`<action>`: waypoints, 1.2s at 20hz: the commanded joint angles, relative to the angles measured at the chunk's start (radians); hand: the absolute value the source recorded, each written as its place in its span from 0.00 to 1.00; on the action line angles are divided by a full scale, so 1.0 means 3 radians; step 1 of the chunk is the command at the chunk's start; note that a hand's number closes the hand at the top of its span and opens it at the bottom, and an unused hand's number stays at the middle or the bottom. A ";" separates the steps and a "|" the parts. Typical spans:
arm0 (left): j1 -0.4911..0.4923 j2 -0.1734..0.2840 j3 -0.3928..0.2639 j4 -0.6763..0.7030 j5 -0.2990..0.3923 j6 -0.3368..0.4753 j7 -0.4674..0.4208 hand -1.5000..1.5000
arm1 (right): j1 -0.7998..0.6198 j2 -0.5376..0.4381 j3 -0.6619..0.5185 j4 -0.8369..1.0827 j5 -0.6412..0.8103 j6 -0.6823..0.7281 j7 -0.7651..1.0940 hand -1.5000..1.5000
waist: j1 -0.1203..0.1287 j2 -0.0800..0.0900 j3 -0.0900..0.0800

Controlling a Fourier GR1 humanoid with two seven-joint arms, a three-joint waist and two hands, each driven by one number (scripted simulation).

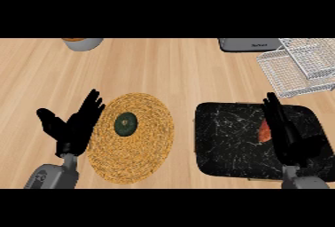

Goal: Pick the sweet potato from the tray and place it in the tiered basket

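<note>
beside tray (222, 146): woven mat (150, 155) w/ dark veg (126, 123); basket (297, 66) behind.

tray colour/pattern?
Black with white marble-like veining on the tray, seen in the head view.

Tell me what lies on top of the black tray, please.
On the black tray lies an orange sweet potato, near its right side. Only a small part shows, because the right hand stands in front and covers the rest. Nothing else can be seen on the visible marbled surface.
</note>
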 commanded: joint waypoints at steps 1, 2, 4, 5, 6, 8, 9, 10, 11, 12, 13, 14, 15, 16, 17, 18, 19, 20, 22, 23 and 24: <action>0.0076 0.0058 -0.0066 -0.0232 -0.0231 0.0070 -0.0153 0.50 | 0.0051 -0.0091 -0.0419 0.0073 -0.0292 0.0216 -0.0401 1.00 | 0.0070 0.0098 -0.0080; -0.0044 0.0129 -0.0033 -0.0188 -0.0358 0.0176 -0.0195 0.50 | 0.0074 -0.0158 -0.0628 -0.0272 -0.0575 0.0263 -0.0293 1.00 | -0.0002 0.0081 -0.0079; -0.0137 0.0231 0.0004 -0.0260 -0.0551 0.0297 -0.0347 0.50 | -0.0133 -0.0243 -0.1092 -0.0337 -0.0932 0.0301 -0.0410 1.00 | -0.0065 0.0052 -0.0069; -0.0091 0.0313 0.0052 -0.0323 -0.0625 0.0353 -0.0415 0.50 | -0.0086 -0.0296 -0.1296 -0.0412 -0.1126 0.0374 -0.0464 1.00 | -0.0102 0.0021 -0.0065; -0.0130 0.0305 0.0019 -0.0352 -0.0736 0.0425 -0.0499 0.50 | -0.0241 -0.0366 -0.1534 -0.0394 -0.1306 0.0376 -0.0464 1.00 | -0.0124 0.0010 -0.0058; -0.0177 0.0235 -0.0068 -0.0326 -0.0751 0.0421 -0.0445 0.50 | 0.0038 -0.0469 -0.1643 0.0223 -0.0827 -0.0296 -0.0271 1.00 | -0.0062 0.0126 -0.0074; -0.0152 0.0103 -0.0241 -0.0472 -0.0878 0.0565 -0.0376 0.50 | 0.0007 -0.0214 -0.1778 0.0181 -0.1573 0.0198 -0.0158 0.00 | -0.0016 0.0089 -0.0067; -0.0128 0.0141 -0.0189 -0.0354 -0.0842 0.0498 -0.0433 0.50 | -0.0144 0.0012 -0.1742 0.0076 -0.2034 0.0622 -0.0153 0.00 | -0.0043 0.0079 -0.0054; -0.0139 0.0131 -0.0162 -0.0324 -0.0876 0.0567 -0.0440 0.50 | -0.0027 0.0020 -0.1665 0.0037 -0.2196 0.1014 -0.0116 0.00 | -0.0068 0.0075 -0.0054; -0.0092 0.0195 -0.0187 -0.0389 -0.0902 0.0506 -0.0463 0.50 | -0.0064 -0.0122 -0.1770 0.0076 -0.2352 0.1207 -0.0032 0.00 | -0.0008 0.0080 -0.0064; -0.0109 0.0142 -0.0198 -0.0415 -0.0922 0.0563 -0.0458 0.50 | 0.0182 -0.0203 -0.1863 0.0119 -0.2452 0.1591 -0.0124 0.00 | -0.0036 0.0084 -0.0066; -0.0135 0.0163 -0.0185 -0.0430 -0.0962 0.0580 -0.0453 0.50 | 0.0313 -0.0260 -0.1891 0.0101 -0.2473 0.1850 -0.0190 0.00 | -0.0021 0.0088 -0.0072; -0.0063 0.0050 -0.0337 -0.0473 -0.1041 0.0603 -0.0477 0.50 | 0.0328 -0.0295 -0.1885 0.0192 -0.2346 0.2005 -0.0342 0.00 | 0.0028 0.0098 -0.0077; -0.0129 -0.0017 -0.0379 -0.0441 -0.1153 0.0755 -0.0382 0.50 | 0.0641 -0.0322 -0.1909 0.0010 -0.2380 0.2212 -0.0322 0.00 | -0.0019 0.0091 -0.0078; -0.0088 -0.0049 -0.0333 -0.0377 -0.1098 0.0722 -0.0490 0.50 | 0.0781 -0.0552 -0.2079 0.0023 -0.2479 0.2364 -0.0221 0.00 | -0.0031 0.0093 -0.0081; -0.0089 -0.0016 -0.0299 -0.0332 -0.1098 0.0689 -0.0533 0.50 | 0.0805 -0.0720 -0.2147 0.0071 -0.2427 0.2489 -0.0220 0.00 | -0.0019 0.0097 -0.0082; -0.0051 -0.0061 -0.0391 -0.0349 -0.1171 0.0728 -0.0495 0.50 | 0.0934 -0.0738 -0.2128 0.0043 -0.2254 0.2515 -0.0259 0.00 | -0.0005 0.0098 -0.0083; -0.0092 0.0009 -0.0297 -0.0365 -0.1047 0.0610 -0.0475 0.50 | 0.1004 -0.0823 -0.2113 -0.0076 -0.1939 0.2435 -0.0347 0.00 | -0.0012 0.0098 -0.0085; 0.0006 0.0084 -0.0317 -0.0459 -0.1100 0.0640 -0.0430 0.50 | 0.1076 -0.1265 -0.2246 -0.0225 -0.1592 0.2280 -0.0251 0.00 | -0.0010 0.0088 -0.0091; -0.0095 0.0002 -0.0330 -0.0404 -0.1131 0.0698 -0.0458 0.50 | 0.1054 -0.1385 -0.2187 -0.0321 -0.1292 0.2191 -0.0245 0.00 | -0.0011 0.0104 -0.0096; -0.0035 0.0025 -0.0331 -0.0480 -0.1095 0.0656 -0.0453 0.50 | 0.1232 -0.1433 -0.2147 -0.0439 -0.1130 0.2331 -0.0268 0.00 | -0.0020 0.0089 -0.0095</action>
